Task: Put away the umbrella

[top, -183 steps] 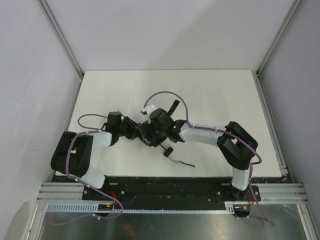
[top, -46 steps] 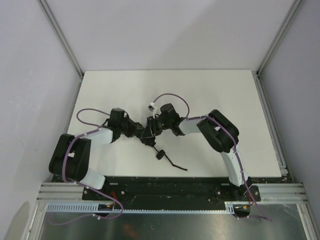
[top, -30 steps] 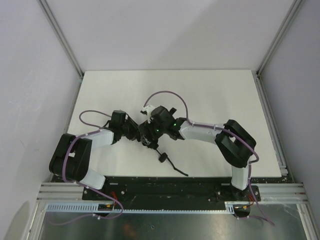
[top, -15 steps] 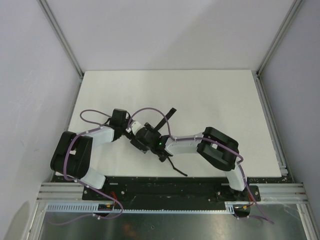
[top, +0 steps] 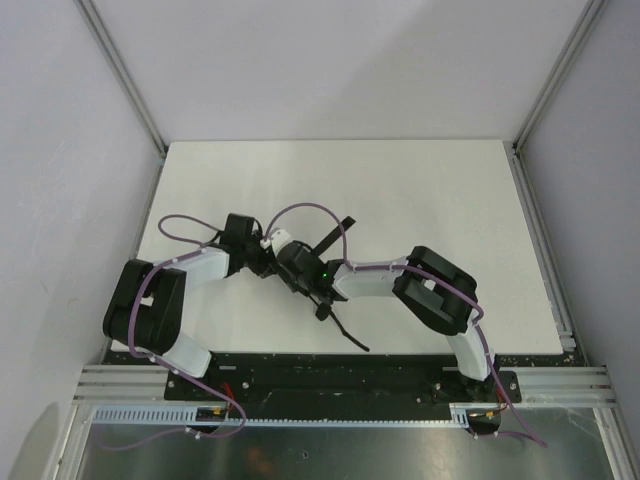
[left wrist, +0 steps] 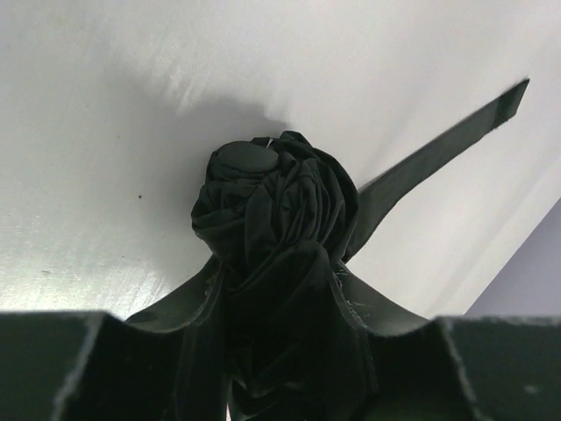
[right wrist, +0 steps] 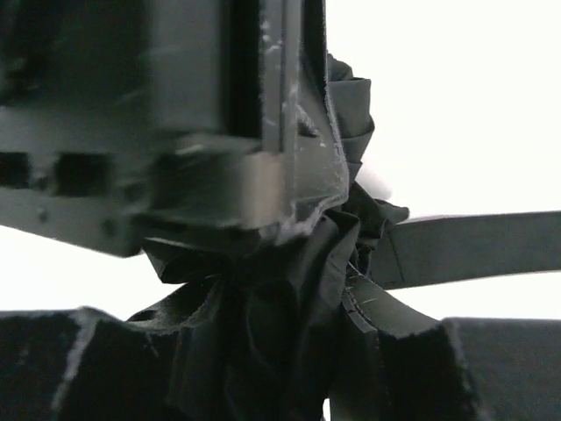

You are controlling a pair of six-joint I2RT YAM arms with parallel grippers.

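The black folded umbrella [top: 312, 290] lies low over the white table between my two grippers. Its handle [top: 323, 312] and wrist strap [top: 350, 336] trail toward the near edge. My left gripper [top: 258, 262] is shut on the bunched canopy [left wrist: 276, 210], and the round tip cap [left wrist: 246, 160] faces the wrist camera. My right gripper [top: 292, 268] presses the same fabric bundle [right wrist: 289, 316] from the other side, close against the left gripper's fingers [right wrist: 219, 132]. A flat closure strap [left wrist: 447, 145] sticks out loose to the far right of the bundle, also visible as the closure strap [right wrist: 473, 247].
The white table [top: 430, 190] is bounded by grey walls on the left, back and right. A metal rail [top: 545, 250] runs along its right edge. Purple cables [top: 310, 212] loop above both wrists.
The right arm has swung left and nearer, and its jaws have closed from wide onto the umbrella's canopy beside the left gripper. The left gripper has kept its hold.
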